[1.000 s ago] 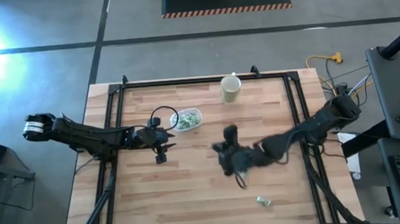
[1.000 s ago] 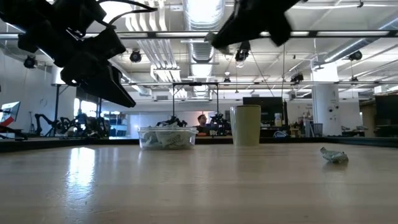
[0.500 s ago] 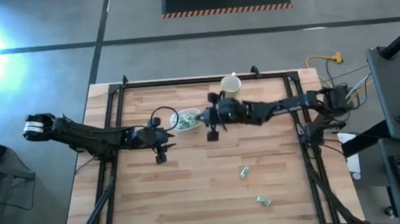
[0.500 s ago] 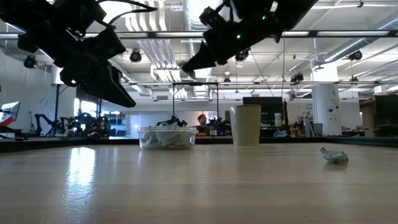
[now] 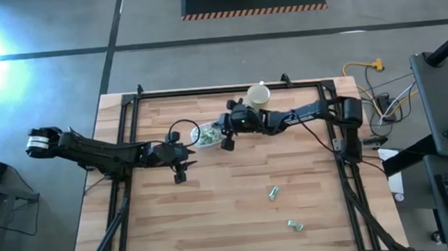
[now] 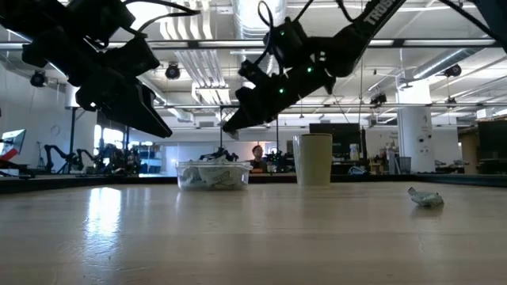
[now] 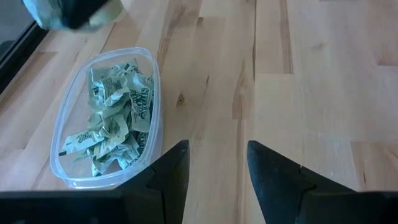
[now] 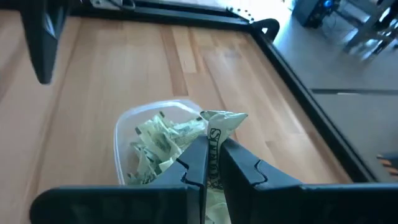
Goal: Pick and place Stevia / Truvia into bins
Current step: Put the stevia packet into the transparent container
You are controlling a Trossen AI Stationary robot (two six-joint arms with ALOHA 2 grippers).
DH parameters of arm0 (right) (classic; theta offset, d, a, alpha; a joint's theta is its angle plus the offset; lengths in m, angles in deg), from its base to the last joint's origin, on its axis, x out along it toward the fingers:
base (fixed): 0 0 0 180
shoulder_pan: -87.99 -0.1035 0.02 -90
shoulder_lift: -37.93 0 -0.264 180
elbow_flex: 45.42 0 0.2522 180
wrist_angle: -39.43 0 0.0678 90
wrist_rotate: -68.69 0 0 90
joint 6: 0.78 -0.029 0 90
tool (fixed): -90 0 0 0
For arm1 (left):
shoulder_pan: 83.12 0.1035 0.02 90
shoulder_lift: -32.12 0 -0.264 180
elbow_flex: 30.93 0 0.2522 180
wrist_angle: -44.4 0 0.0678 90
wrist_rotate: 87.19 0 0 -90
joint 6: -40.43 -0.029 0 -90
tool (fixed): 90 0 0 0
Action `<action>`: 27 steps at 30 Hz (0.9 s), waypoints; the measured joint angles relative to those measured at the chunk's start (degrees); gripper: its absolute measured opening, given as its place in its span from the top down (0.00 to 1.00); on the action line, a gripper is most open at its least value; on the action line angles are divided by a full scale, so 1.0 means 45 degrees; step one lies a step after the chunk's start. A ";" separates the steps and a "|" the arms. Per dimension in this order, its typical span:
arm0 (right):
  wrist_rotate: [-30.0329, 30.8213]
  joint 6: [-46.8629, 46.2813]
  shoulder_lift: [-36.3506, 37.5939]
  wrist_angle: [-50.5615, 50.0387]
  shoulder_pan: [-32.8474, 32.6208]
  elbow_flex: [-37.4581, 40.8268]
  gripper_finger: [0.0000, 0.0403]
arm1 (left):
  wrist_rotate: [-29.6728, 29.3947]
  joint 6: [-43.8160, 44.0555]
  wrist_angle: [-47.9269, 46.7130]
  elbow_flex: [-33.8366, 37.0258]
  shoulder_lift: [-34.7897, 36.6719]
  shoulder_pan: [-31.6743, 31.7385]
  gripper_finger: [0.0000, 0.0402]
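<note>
We see the right gripper (image 8: 211,163) pinched nearly shut on a crumpled pale green and white paper sachet (image 8: 219,134), held in the air just above the small clear plastic tub (image 8: 121,134), which sits near the far edge of the wooden table (image 5: 238,211), toward its middle. In the high view that right gripper (image 5: 226,135) reaches in from the right side to the tub (image 5: 210,134), while a tall beige cylindrical cup (image 5: 258,98) stands beside it at the far edge. The left gripper (image 7: 212,163) waits just on the tub's other side, its jaws parted and empty.

We judge the job well advanced but unfinished: the tub already holds a heap of sachets, one more hangs ready to drop, and two stray sachets (image 5: 273,192) (image 5: 295,226) lie well apart from it toward the near right corner of the table.

Both wrist views show the sachet between the fingers; from above the arm hides it. The low view shows the gripper (image 6: 231,125) clear of the tub (image 6: 212,175) and only one stray (image 6: 426,199), where the high view gives both
</note>
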 joint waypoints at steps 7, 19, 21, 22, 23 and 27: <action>0.0126 -0.0163 -0.0824 -0.0764 0.0066 -0.0755 0.93 | 0.0000 0.0005 0.0000 0.0000 0.0000 -0.0002 0.64; 0.0126 -0.2797 -0.0910 -0.2395 0.0615 -0.0979 0.93 | 0.0002 0.0015 0.0001 0.0002 0.0000 -0.0004 0.64; 0.0111 -0.2780 -0.1016 -0.2404 0.0615 -0.0953 0.93 | 0.0000 0.0015 0.0008 0.0000 0.0000 -0.0001 0.64; 0.0081 -0.2759 -0.1038 -0.2411 0.0610 -0.0941 0.93 | 0.0000 0.0015 0.0000 0.0005 0.0000 0.0000 0.64; 0.0030 -0.2738 -0.1037 -0.2390 0.0615 -0.0941 0.93 | 0.0000 0.0015 0.0009 0.0005 0.0000 0.0000 0.64; 0.0008 -0.2715 -0.1037 -0.2394 0.0615 -0.0922 0.93 | 0.0000 0.0015 0.0007 0.0005 0.0000 -0.0005 0.64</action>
